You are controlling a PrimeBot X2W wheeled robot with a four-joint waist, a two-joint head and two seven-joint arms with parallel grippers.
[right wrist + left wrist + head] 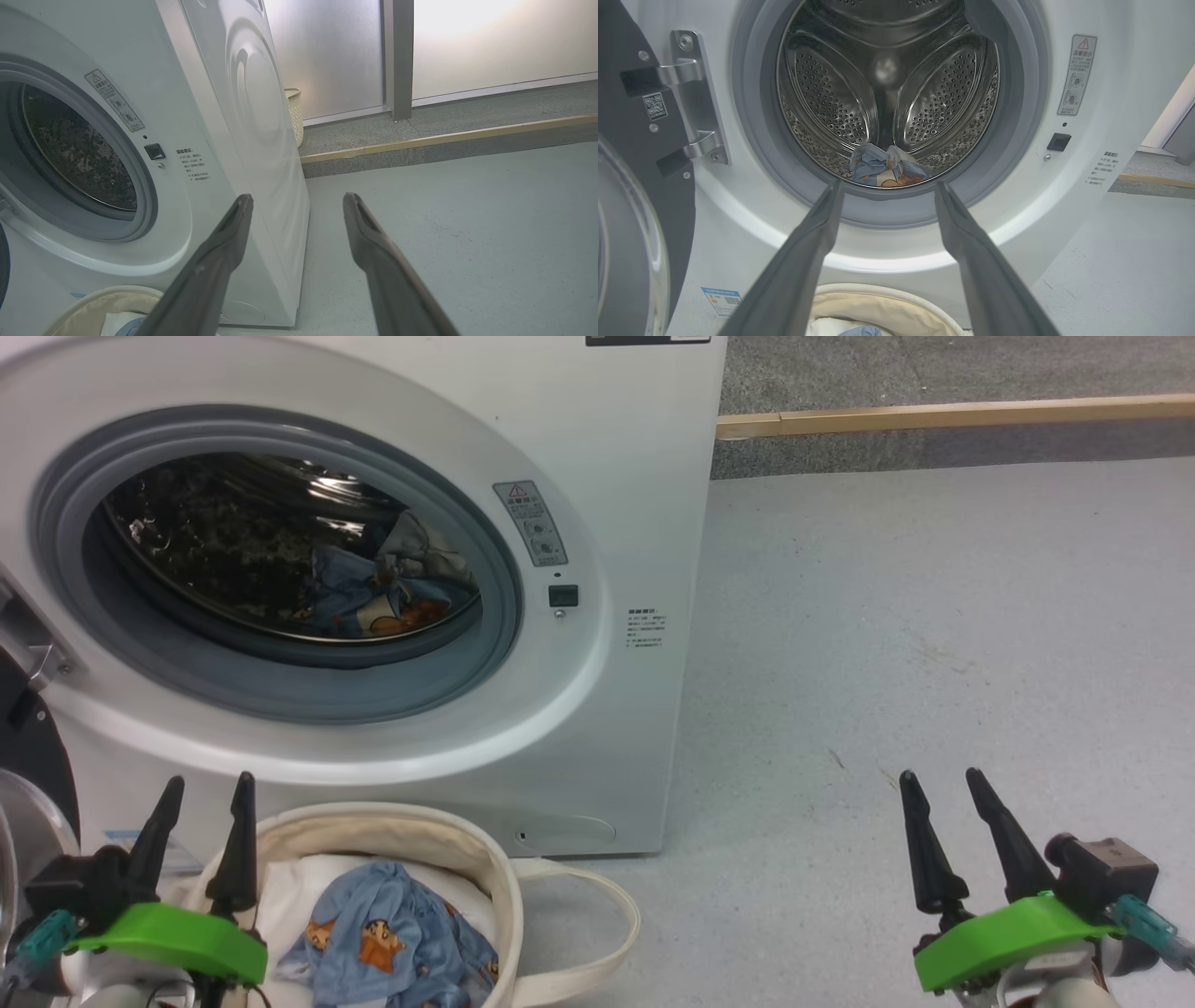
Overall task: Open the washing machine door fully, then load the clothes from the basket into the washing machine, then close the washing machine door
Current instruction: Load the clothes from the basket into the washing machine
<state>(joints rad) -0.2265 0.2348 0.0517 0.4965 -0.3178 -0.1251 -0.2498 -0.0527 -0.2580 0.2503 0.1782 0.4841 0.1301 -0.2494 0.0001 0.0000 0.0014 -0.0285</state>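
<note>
Washing machine (635,476) door (621,154) swung open left. Some clothes (373,593) in drum (840,93), more in basket (504,887) below. Left claw (209,782) wide, empty, by basket; right claw (939,775) wide, empty.

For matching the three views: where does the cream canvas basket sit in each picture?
Head view: basket at the bottom, left of centre, below the washing machine opening.
Left wrist view: basket rim at the bottom edge, between the fingers.
Right wrist view: basket in the bottom-left corner.
Shared landmark: the warning sticker right of the drum opening.
</note>
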